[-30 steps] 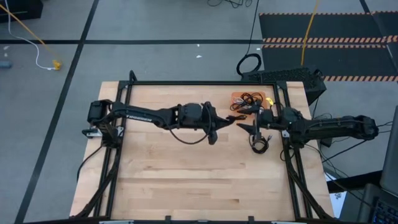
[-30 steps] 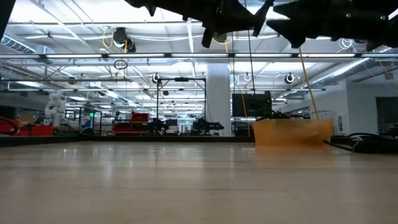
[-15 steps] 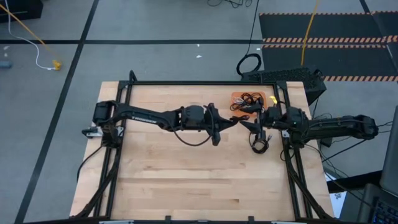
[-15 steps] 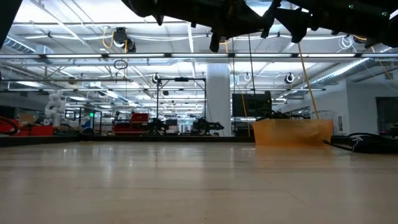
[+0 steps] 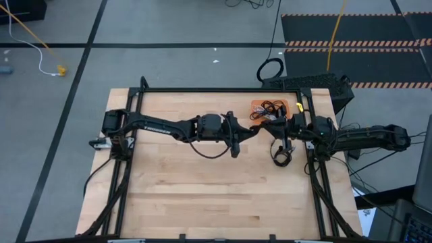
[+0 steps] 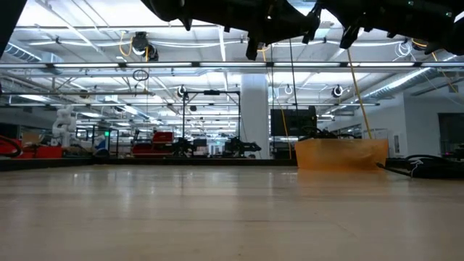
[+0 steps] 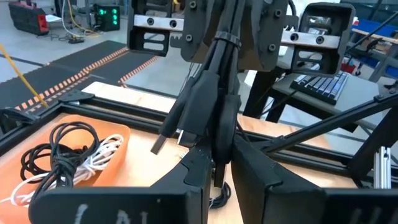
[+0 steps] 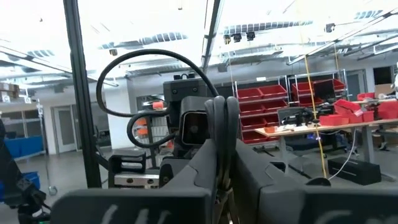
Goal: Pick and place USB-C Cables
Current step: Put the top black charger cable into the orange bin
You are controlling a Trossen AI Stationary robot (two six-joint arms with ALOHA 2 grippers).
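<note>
Above the table's far right part, my left gripper [image 5: 248, 130] and my right gripper [image 5: 264, 127] meet tip to tip, well clear of the wood. Both close on one black USB-C cable [image 7: 186, 109], whose plug end [image 7: 159, 145] sticks out sideways. An orange tray [image 5: 260, 102] just beyond them holds more black cables [image 7: 56, 149] and a white one [image 7: 102, 152]. Another black coil [image 5: 281, 156] lies flat on the table under the right arm. My left gripper [image 7: 219, 163] has the black cable between its two fingertips [image 7: 198, 163], coming level from the table's left; the exact spot is hidden behind the right gripper's fingers. The cable is lifted clear of the table. My right gripper [image 8: 221, 134] has its two fingers [image 7: 214, 93] pressed together on the same cable, coming level from the table's right toward the left gripper. The plug end pokes out beside the fingers; which stretch of cable they pinch is hidden by the fingers themselves.
The black frame rail [image 5: 202, 90] runs along the far edge and down both sides. A keyboard [image 5: 307, 82] sits beyond the near right corner. The wide wooden top [image 5: 202, 189] spreads toward the near edge.
My right gripper has shut, its spread fingers closing together, and has moved a little upward. My left gripper has shifted slightly toward the table's right. Both stay high above the table.
</note>
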